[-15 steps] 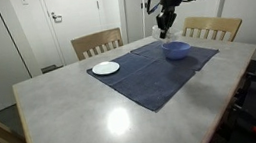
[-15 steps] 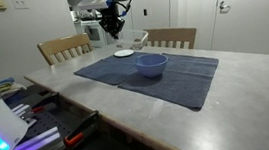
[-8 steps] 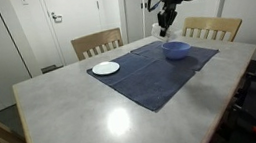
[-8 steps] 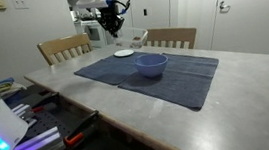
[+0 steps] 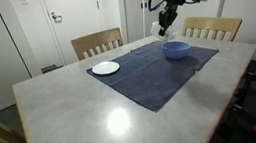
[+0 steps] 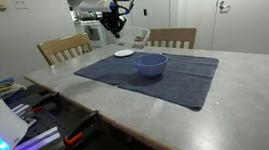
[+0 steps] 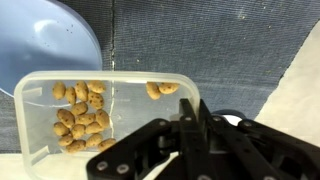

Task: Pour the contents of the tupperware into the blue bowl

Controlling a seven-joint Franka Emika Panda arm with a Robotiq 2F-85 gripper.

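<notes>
In the wrist view my gripper is shut on the right wall of the clear tupperware, which I hold tilted. The contents are brownish bits lying mostly at its left end, with two near the far wall. The blue bowl lies just beyond the container, at the upper left. In both exterior views the gripper hangs above the dark blue mat, up and behind the bowl. The container can be made out there.
A flat white plate lies at the mat's far corner. Two wooden chairs stand behind the grey table. Bare table top shows beside the mat.
The gripper with the tupperware has risen slightly and the arm above it has shifted. Bowl, plate and mat have not moved.
</notes>
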